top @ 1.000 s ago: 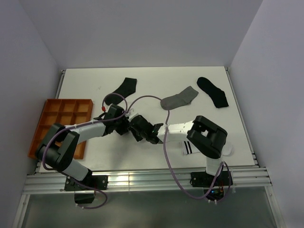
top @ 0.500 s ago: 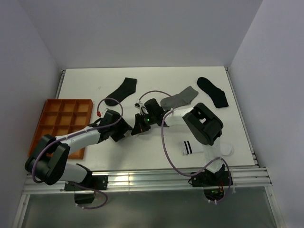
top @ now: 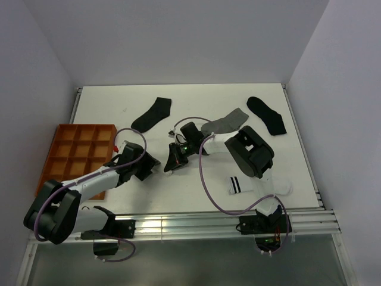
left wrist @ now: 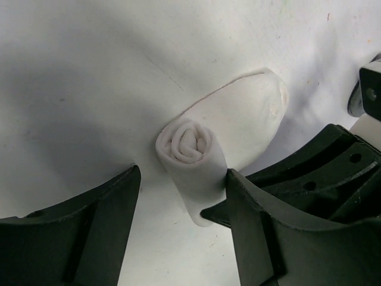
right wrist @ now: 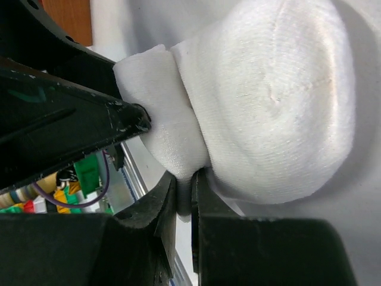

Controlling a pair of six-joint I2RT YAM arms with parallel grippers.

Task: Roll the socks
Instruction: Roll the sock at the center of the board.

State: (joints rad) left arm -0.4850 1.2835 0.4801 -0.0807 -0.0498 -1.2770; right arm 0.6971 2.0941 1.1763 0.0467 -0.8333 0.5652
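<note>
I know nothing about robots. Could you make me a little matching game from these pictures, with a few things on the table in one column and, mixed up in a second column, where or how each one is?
Things:
1. white sock
2. striped sock
3. grey sock
4. tray

Places or states:
a. flat, toward the back
b. orange, at the left side
c. partly rolled up
d. flat, by the front edge

Pairs: 1-c, 2-d, 3-a, 4-b
</note>
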